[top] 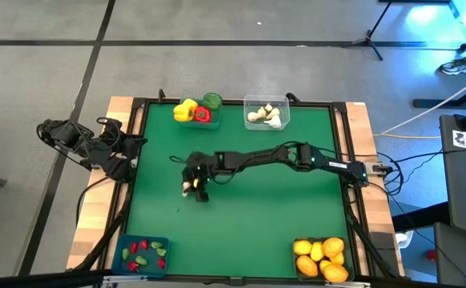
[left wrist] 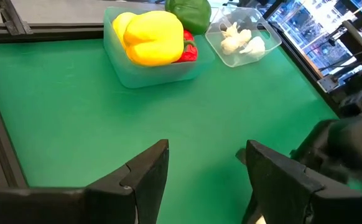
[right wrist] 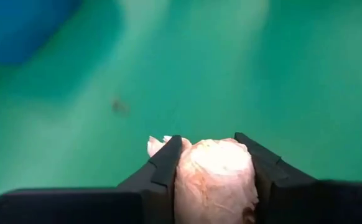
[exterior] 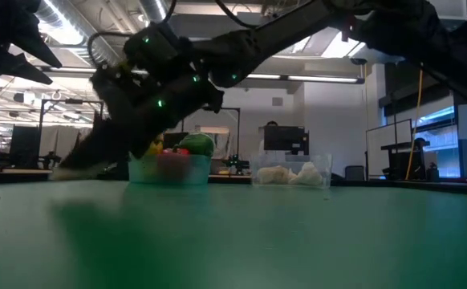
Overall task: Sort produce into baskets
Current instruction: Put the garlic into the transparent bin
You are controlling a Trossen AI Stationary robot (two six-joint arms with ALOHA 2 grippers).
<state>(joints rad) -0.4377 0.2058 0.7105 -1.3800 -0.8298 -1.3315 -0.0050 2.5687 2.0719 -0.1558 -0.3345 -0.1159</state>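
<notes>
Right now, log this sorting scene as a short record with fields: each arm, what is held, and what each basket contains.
right gripper: mid-mat, jaws closed on a white garlic bulb
left gripper: parked at the left table edge, jaws open, empty
translucent teal bin: yellow, red, green bell peppers
clear bin: white garlic bulbs
opaque blue bin: tiny red and green pieces
dark grey bin: yellow-orange citrus

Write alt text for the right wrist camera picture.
The right gripper has its two dark fingers closed against the sides of a white garlic bulb, low over the green table mat.
</notes>
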